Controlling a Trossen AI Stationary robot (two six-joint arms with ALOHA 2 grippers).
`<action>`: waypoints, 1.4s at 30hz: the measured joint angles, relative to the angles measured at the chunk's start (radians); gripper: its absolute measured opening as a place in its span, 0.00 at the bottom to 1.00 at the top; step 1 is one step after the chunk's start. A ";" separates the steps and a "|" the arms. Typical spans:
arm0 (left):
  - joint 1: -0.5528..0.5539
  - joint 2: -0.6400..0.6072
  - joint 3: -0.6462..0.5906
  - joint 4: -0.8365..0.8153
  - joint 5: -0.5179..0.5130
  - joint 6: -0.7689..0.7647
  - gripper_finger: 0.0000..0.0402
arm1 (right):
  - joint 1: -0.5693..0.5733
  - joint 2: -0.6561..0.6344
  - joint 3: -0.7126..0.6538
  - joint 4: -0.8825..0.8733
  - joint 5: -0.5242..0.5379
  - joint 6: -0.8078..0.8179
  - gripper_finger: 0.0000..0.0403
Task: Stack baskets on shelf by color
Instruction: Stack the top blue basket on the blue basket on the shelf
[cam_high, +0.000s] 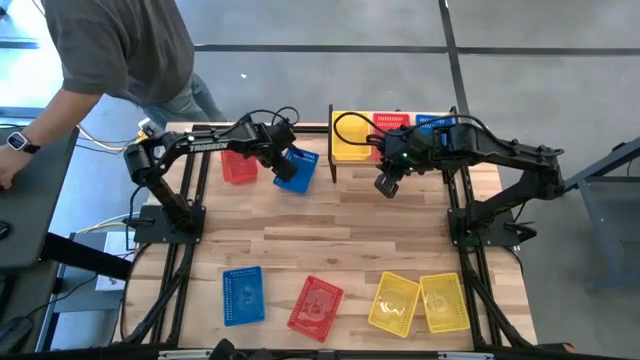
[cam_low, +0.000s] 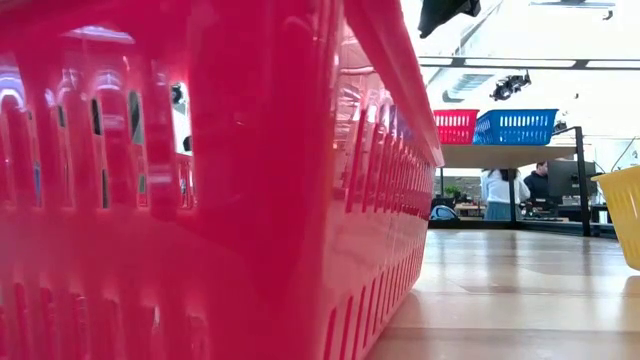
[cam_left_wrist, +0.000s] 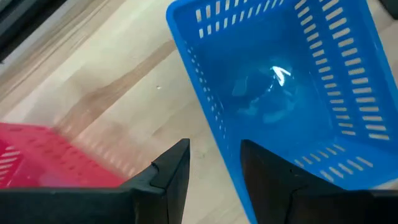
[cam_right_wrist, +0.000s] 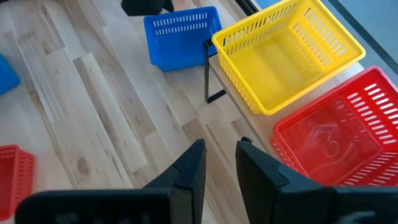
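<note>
While the shelf (cam_high: 336, 160) at the far right already carries one yellow basket (cam_high: 352, 138), one red basket (cam_high: 388, 124) and one blue basket (cam_high: 432, 122) side by side, my read is the step in hand is fetching the second blue.

Left gripper (cam_left_wrist: 214, 168) is over the blue basket (cam_high: 297, 169) lying on the table (cam_high: 330, 240) just left of the shelf. In the left wrist view the fingers (cam_left_wrist: 174, 171) stand apart with the basket's rim wall running into the gap between them; cannot tell whether they actually pinch it yet, so I'd call it open and straddling, nothing lifted. A second red basket (cam_high: 239, 165) sits just left of that blue one.

Right gripper (cam_right_wrist: 219, 163) hangs over bare table just near of the shelf's front edge, fingers part open, holding nothing.

Still on the near side of the table: blue (cam_high: 242, 295), red (cam_high: 316, 304), and two yellows (cam_high: 394, 303) (cam_high: 444, 302) touching or overlapping.

Next move, as I judge it: close left on the rim, lift, carry right and nest it into the blue basket at the shelf's right end. Right arm sits in that path, so it likely needs to clear. Risk: thin-rim grip lets the basket swing or tilt on lift.
</note>
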 joint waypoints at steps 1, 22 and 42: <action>0.000 0.008 0.000 0.006 0.001 -0.006 0.33 | 0.000 0.000 0.000 0.000 0.000 0.000 0.19; 0.000 0.124 0.000 0.036 0.027 -0.037 0.32 | 0.000 0.000 0.000 0.000 -0.003 -0.001 0.19; 0.000 0.113 0.000 0.046 0.027 0.008 0.01 | 0.000 0.000 0.000 0.000 -0.047 0.003 0.19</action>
